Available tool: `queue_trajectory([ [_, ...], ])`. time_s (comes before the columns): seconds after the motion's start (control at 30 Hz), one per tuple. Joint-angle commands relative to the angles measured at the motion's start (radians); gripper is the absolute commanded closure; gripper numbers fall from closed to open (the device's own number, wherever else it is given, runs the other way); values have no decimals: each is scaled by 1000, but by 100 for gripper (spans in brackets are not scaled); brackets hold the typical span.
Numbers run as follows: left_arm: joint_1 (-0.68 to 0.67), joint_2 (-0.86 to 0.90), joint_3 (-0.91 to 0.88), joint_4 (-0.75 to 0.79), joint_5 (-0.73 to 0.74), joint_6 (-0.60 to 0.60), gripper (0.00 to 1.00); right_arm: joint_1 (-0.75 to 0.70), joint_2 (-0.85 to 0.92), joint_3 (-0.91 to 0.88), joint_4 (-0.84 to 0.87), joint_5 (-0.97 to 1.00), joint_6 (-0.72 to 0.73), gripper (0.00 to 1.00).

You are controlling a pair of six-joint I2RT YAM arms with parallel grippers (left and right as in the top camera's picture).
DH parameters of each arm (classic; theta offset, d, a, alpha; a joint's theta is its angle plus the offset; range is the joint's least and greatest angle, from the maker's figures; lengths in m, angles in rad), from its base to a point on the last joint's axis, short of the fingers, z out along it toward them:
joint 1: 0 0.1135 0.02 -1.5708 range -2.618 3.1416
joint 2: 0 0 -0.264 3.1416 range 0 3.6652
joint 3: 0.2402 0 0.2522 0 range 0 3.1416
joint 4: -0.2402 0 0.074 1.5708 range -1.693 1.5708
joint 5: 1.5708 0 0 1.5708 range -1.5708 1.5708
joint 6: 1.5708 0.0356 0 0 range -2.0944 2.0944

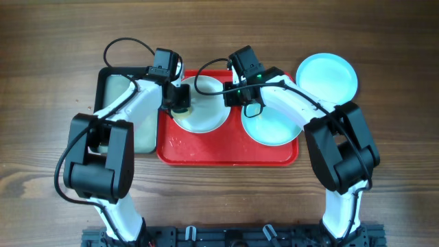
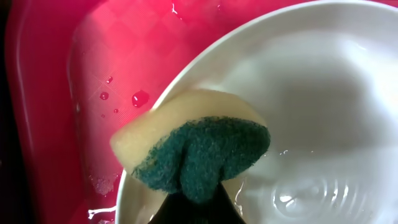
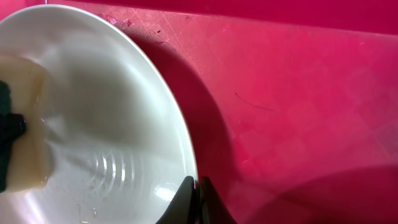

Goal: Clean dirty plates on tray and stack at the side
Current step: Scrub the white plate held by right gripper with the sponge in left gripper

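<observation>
Two robot arms work over a red tray [image 1: 226, 147] on a wooden counter [image 1: 55, 68], the tray's long axis running left to right across the overhead view. A white plate [image 1: 206, 116] lies face-up in the tray's left half and an aqua plate [image 1: 274, 130] lies face-up in its right half, the two just beside each other. A second aqua plate [image 1: 328, 75] sits on the counter off the tray's far right corner.

The left hand [image 1: 180, 103] is pinched tight on a yellow sponge [image 2: 193, 146], its green scouring face turned toward the wrist camera, and holds it over the near-left rim of the white plate. Water beads on the tray floor beside it, and a little water shows inside the plate.

The right hand [image 1: 236, 96] is clamped on the white plate's right rim, its dark fingertips [image 3: 186, 199] meeting at the edge where plate meets tray.

A black-rimmed tray [image 1: 101, 96] lies against the red tray's left side.
</observation>
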Motion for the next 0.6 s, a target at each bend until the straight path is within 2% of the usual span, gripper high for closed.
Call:
queue_trajectory([
  [0.0,-7,76,-22,-7,146,-10,96,6,23,-14,2,-4,-15,96],
  [0.3,-7,76,-22,-7,302,-37,96,7,23,-14,6,-56,-41,96],
  [0.47,-2,70,-2,-16,287,-35,96,7,23,-14,6,-51,-41,96],
  [0.57,0,37,68,-65,204,-35,96,7,23,-14,6,-51,-41,94],
])
